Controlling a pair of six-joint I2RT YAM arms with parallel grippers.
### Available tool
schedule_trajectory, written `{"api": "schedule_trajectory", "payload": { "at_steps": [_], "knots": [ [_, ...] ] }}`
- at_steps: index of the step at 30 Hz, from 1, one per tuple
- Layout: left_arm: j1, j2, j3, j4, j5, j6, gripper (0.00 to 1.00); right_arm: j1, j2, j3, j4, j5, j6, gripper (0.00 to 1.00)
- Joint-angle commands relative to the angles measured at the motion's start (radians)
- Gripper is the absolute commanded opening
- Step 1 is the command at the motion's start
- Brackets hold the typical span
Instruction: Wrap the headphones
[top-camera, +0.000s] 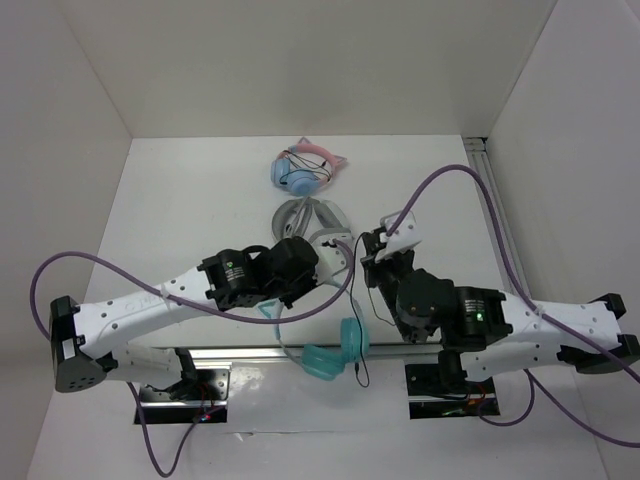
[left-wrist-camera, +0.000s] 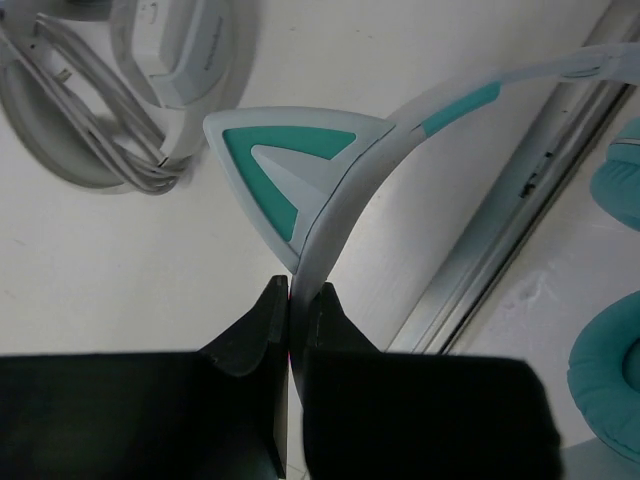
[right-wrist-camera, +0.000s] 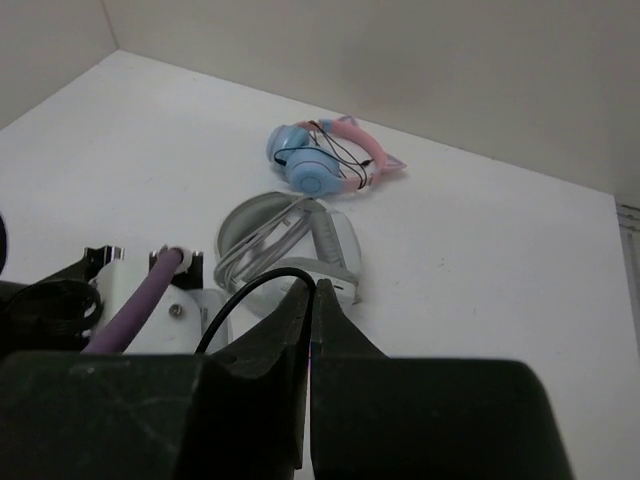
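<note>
The teal headphones hang near the table's front edge, ear cups low. In the left wrist view their white headband with a teal cat ear rises from my jaws, and the ear cups show at the right. My left gripper is shut on the headband. The thin black cable runs from the cups up to my right gripper, which is shut on the cable at its fingertips.
Grey-white headphones lie just behind both grippers. Blue-and-pink cat-ear headphones lie farther back. An aluminium rail runs along the front edge, another rail along the right. White walls enclose the table.
</note>
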Motion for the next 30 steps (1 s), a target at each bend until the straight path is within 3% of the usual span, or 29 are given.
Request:
{"api": "schedule_trajectory", "payload": {
  "at_steps": [1, 5, 11, 20, 30],
  "knots": [
    [0.005, -0.055, 0.015, 0.062, 0.161, 0.025, 0.0, -0.083, 0.022, -0.009, 0.042, -0.035, -0.016, 0.0],
    [0.005, -0.161, 0.015, 0.083, 0.313, 0.025, 0.0, -0.244, 0.047, -0.058, 0.01, -0.106, 0.072, 0.0],
    [-0.017, -0.173, 0.051, 0.066, 0.382, 0.034, 0.0, -0.456, 0.177, 0.008, -0.105, -0.226, 0.196, 0.0],
    [-0.027, -0.094, 0.051, 0.059, 0.361, 0.022, 0.0, -0.467, 0.226, 0.025, -0.122, -0.235, 0.245, 0.0],
    [-0.027, -0.267, 0.06, 0.126, 0.468, 0.003, 0.0, -0.51, 0.236, -0.058, -0.088, -0.35, 0.28, 0.0]
  ]
}}
